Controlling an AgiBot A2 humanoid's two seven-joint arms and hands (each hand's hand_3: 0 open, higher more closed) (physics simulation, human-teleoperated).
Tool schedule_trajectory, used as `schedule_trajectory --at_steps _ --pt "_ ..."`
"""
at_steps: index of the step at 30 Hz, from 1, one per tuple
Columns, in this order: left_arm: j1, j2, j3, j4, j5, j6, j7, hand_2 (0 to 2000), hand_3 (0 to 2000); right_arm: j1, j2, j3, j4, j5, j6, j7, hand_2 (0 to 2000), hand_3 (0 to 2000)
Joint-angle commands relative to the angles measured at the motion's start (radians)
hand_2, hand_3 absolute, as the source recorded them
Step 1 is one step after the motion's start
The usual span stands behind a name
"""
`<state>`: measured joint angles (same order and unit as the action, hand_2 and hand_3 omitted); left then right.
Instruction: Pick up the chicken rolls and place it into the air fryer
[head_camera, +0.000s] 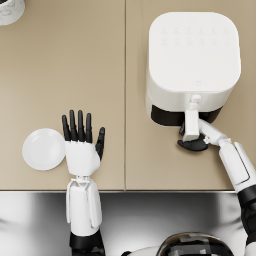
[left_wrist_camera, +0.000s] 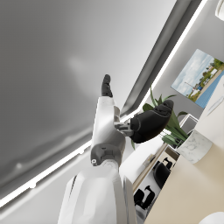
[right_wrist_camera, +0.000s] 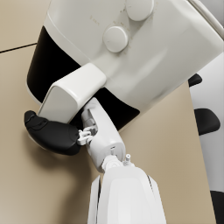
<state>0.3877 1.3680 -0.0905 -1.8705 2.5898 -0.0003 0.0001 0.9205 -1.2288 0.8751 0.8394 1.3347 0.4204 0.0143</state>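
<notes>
Matte beige worktop (head_camera: 60, 60), smooth and split by one thin seam running front to back, with a brushed-metal strip along its near edge. One air fryer (head_camera: 192, 62) sits on the right half: glossy white, boxy with rounded corners, a faint grid of touch buttons on top, a black band around its base, and a chunky white handle (head_camera: 191, 122) sticking out the front toward the robot. The right wrist view shows the same fryer up close, with two round white knobs on it and the drawer looking pushed in.

One plate (head_camera: 43, 149), round, plain white and shiny, lies on the left side near the front edge. It's bare. One white speckled pot (head_camera: 10, 10) pokes in at the far left corner, mostly cut off.

No chicken rolls can be seen in any of the views, so where they are can't be told.

Two arms, both white with dark hands. The left hand (head_camera: 82, 135) is held flat, fingers straight and spread, pointing away from the robot, holding nothing, just beside the plate's right edge. The left wrist view mostly catches ceiling, a plant and a wall picture. The right hand (head_camera: 194, 142) is down at the fryer handle, dark fingers curled under its end and touching it. Whether that's a real grip can't be made out.
</notes>
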Motion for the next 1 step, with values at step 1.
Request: schedule_trajectory --at_steps 1 --pt "0.0 0.0 0.0 0.0 0.0 0.0 0.0 0 0 0.001 0.0 0.0 -0.001 0.0 0.006 0.0 2000 2000"
